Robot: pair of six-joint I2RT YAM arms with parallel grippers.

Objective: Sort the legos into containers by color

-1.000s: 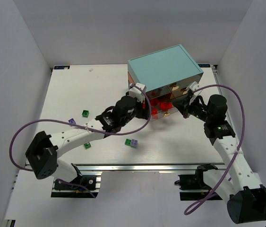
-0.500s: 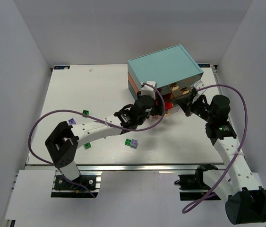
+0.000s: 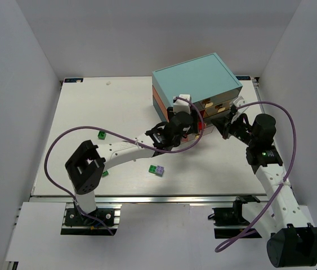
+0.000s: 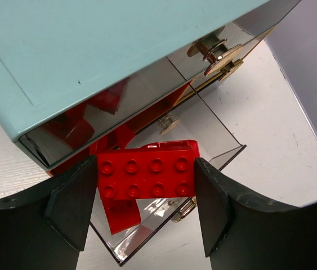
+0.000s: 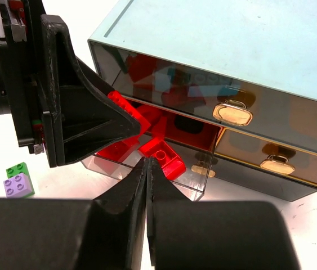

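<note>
White walls close in a white table, and toward its far right side sits a small chest with a pale teal top. One of its drawers, with clear walls, stands pulled out on the near side, and several red bricks lie in it. The drawers beside and above it are closed, each with a small gold handle.

The left gripper is over that open drawer, its two dark fingers pinching a red eight-stud brick by its short ends, studs facing the wrist camera. The brick hangs level above the drawer, near the chest front.

The right gripper reaches in from the other side, its fingers pressed together with no gap showing, their tips in the air, clear of the open drawer.

Out on the table, a green brick lies well to the left, and a lilac brick and a green one sit touching, nearer the arms.
</note>
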